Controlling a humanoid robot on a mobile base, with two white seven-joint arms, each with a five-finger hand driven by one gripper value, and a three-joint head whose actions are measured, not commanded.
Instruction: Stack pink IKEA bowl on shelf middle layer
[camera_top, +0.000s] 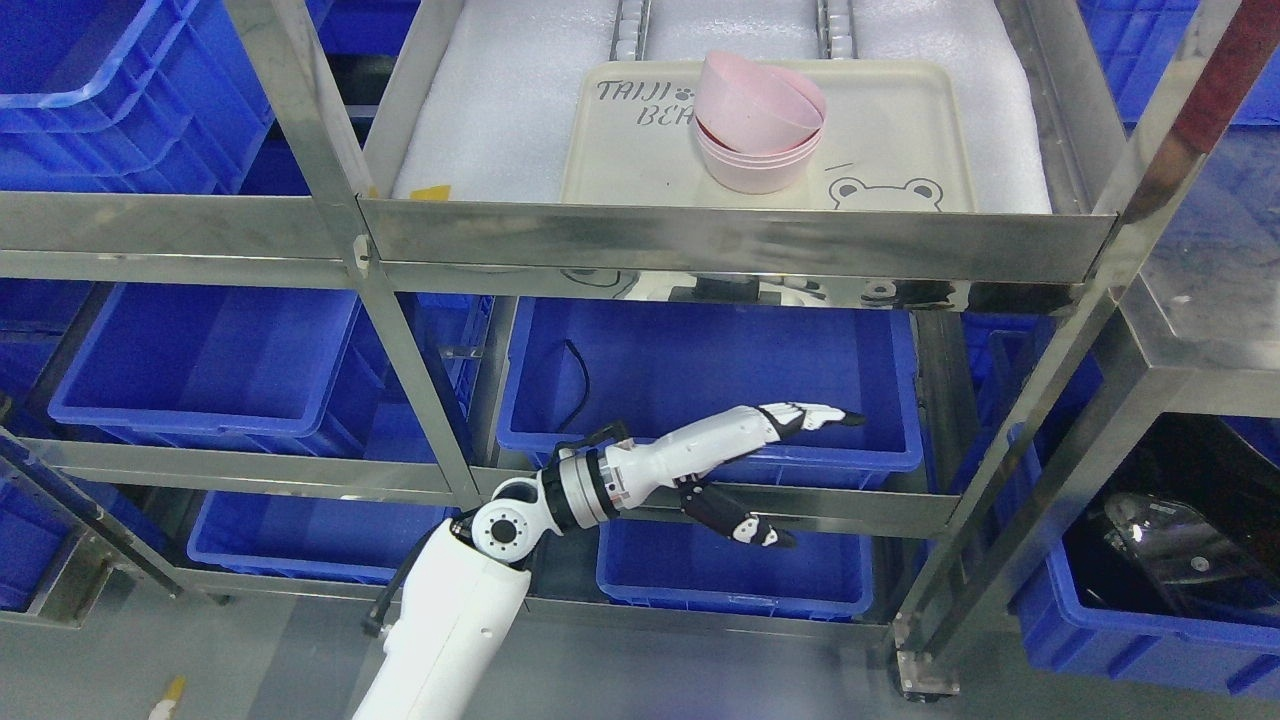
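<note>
Your left hand (770, 450) is hanging low in front of the steel shelf (740, 240), fingers (815, 414) stretched out flat and apart from the thumb, holding nothing. The white forearm is coming in from the bottom edge left of middle and bending at the wrist joint, so the hand is pointing right across the front lip of a blue bin (705, 385). The fingertips are sitting over that bin's front wall; you can't tell if they're touching it.

Well above the hand and a little to its right, the pink bowls (757, 125) are sitting as a stack on a cream tray (900, 150) with a bear print. The top bowl is lying tilted in the stack, not seated flat. The tray is resting on white foam sheet (490, 110) that is lining that shelf layer. A small yellow tag is showing on the foam, above and left of the hand.

Below the hand another blue bin (735, 580) is sitting on the lowest layer. Left of the hand more blue bins (200, 360) are filling a neighbouring rack, with one more under it. Far right of the hand, a steel unit with a glossy top (1215, 260) is standing beside the shelf, something dark and clear-wrapped tucked beneath it in a blue bin. Grey floor (250, 660) is running under everything.
</note>
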